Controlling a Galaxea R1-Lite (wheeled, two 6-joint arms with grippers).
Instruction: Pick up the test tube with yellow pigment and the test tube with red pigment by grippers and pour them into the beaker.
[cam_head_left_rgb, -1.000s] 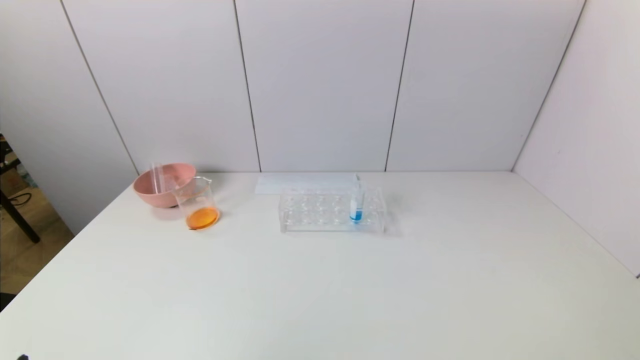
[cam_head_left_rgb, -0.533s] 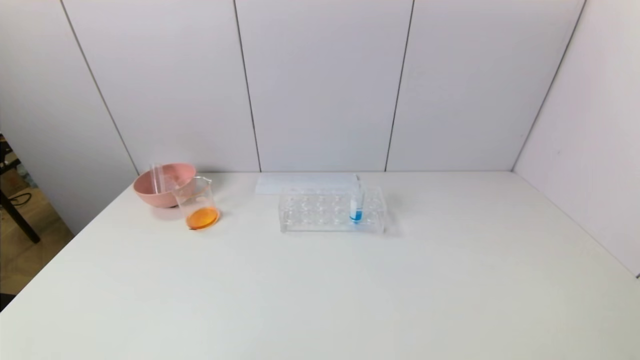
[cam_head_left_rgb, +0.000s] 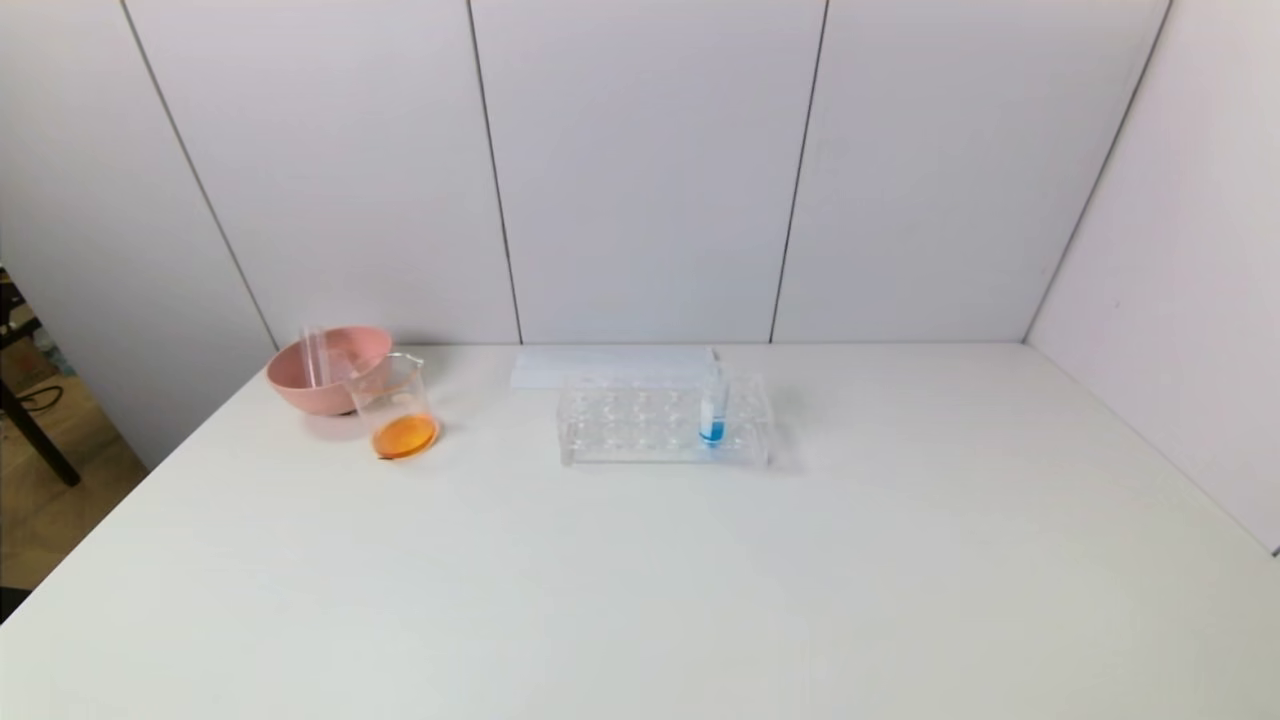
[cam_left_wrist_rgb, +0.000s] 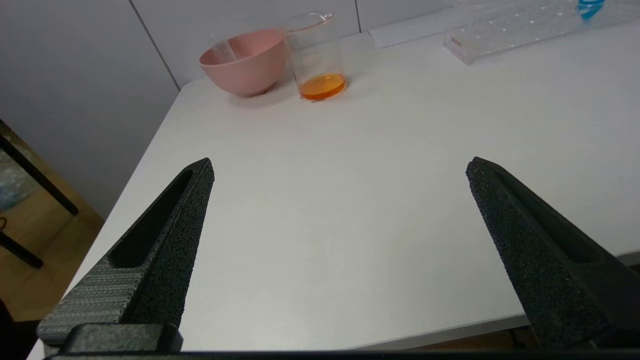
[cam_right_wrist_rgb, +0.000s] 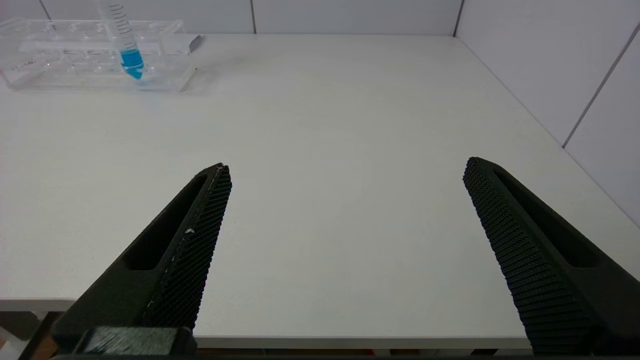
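The beaker (cam_head_left_rgb: 393, 398) stands at the table's back left and holds orange liquid; it also shows in the left wrist view (cam_left_wrist_rgb: 318, 55). No tube with a yellow or a red tip is in view. Clear empty tubes (cam_head_left_rgb: 316, 356) lean in the pink bowl (cam_head_left_rgb: 296, 386) just behind the beaker. My left gripper (cam_left_wrist_rgb: 340, 162) is open and empty over the table's near left edge, far from the beaker. My right gripper (cam_right_wrist_rgb: 346, 164) is open and empty over the near right edge. Neither gripper shows in the head view.
A clear multi-hole rack (cam_head_left_rgb: 640, 428) stands at the back middle with one blue-liquid tube (cam_head_left_rgb: 712, 415) in it; both show in the right wrist view, rack (cam_right_wrist_rgb: 65, 55) and tube (cam_right_wrist_rgb: 127, 47). A flat white sheet (cam_head_left_rgb: 600, 366) lies behind the rack. Walls close the back and right.
A small black tip at the head view's bottom left corner one second ago has gone out of view. Nothing on the table has moved.
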